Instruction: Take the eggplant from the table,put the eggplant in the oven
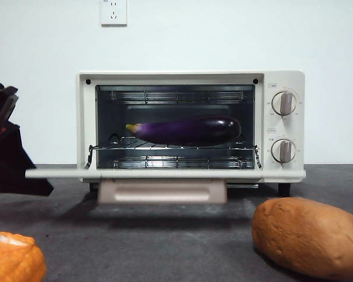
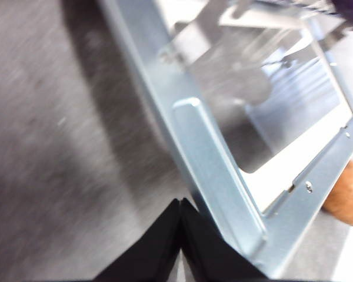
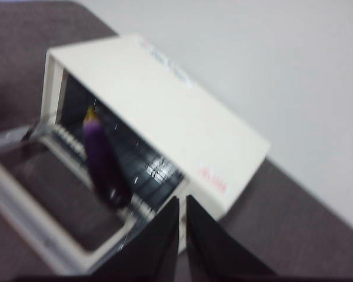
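The dark purple eggplant (image 1: 188,130) lies lengthwise on the wire rack inside the cream oven (image 1: 282,82), stem end to the left. The oven's glass door (image 1: 165,173) hangs open and flat. My left gripper (image 2: 180,202) is shut and empty, low over the table (image 1: 165,235) just beside the door's metal frame (image 2: 212,170); its arm (image 1: 12,164) shows dark at the left edge of the front view. My right gripper (image 3: 182,202) is shut, holds nothing, and is high above the oven (image 3: 165,100), looking down on the eggplant (image 3: 103,161).
A brown sweet potato (image 1: 309,235) lies on the table at the front right, also seen past the door's corner as the sweet potato (image 2: 350,197). An orange citrus fruit (image 1: 12,258) sits at the front left corner. A white wall stands behind the oven.
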`<state>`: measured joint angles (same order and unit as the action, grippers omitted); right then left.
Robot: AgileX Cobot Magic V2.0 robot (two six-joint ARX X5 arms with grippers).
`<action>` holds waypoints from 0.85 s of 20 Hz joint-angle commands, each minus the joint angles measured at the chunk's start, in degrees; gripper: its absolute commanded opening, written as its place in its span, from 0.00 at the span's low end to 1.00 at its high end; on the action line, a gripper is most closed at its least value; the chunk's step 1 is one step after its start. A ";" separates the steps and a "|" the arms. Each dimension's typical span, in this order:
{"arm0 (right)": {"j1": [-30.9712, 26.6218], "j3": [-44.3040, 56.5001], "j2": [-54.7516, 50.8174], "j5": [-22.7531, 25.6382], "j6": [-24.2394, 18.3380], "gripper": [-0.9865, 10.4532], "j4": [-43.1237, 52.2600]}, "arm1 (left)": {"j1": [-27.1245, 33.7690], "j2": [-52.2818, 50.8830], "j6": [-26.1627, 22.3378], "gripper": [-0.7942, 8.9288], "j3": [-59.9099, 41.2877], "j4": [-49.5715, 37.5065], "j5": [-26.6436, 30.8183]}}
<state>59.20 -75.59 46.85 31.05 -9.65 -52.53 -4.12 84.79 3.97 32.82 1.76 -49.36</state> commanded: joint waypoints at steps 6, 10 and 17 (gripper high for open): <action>0.72 -1.33 -4.76 -5.57 12.46 0.09 -14.49 | -0.66 0.76 1.66 0.09 2.67 -7.61 -4.72; 0.72 -1.22 -6.25 -7.32 16.17 0.09 -19.98 | -0.66 0.76 3.80 0.09 6.45 -9.46 -4.70; 0.72 -1.05 -6.62 -10.08 18.49 0.09 -21.57 | -0.66 0.76 9.33 0.09 14.97 -12.94 -4.61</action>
<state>59.20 -75.61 39.86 21.15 7.35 -74.54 -4.73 84.82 11.33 46.63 -10.68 -53.60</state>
